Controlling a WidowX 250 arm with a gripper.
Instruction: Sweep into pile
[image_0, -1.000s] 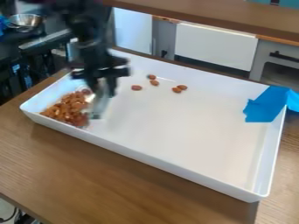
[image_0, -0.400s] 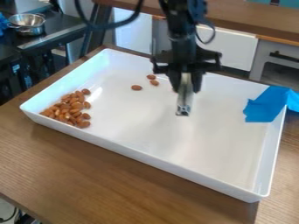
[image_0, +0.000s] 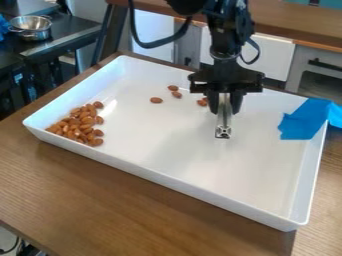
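So, almonds: most are being kept in one heap (image_0: 81, 122), reddish brown, smooth-looking and pointy-oval, being stacked over each other in the tray (image_0: 187, 155) corner well off to the pincer's (image_0: 224, 104) left as viewed. A few strays (image_0: 156, 100) are being left apart, spread on the pincer's near left and a bit behind it, two of them being shown nearly touching. One more almond (image_0: 202, 102) is being shown right beside the pincer, partly covered by it.

The pincer itself is being held narrow, closed on a slim, pale, metallic-looking tool (image_0: 223, 131) that's being hung upright below it, over the tray floor. Whether the floor is being touched by the tip can't be told, and the tool's top is being hidden between the fingers (image_0: 214, 102).

Lower almonds in the heap are being covered by the upper ones, so no honest count is being offered. The arm (image_0: 224, 40) above the pincer is being cut off by the top edge, and the blue tape (image_0: 304, 120), draped over the tray's rim to the pincer's right as viewed, is being cropped by the view's edge.
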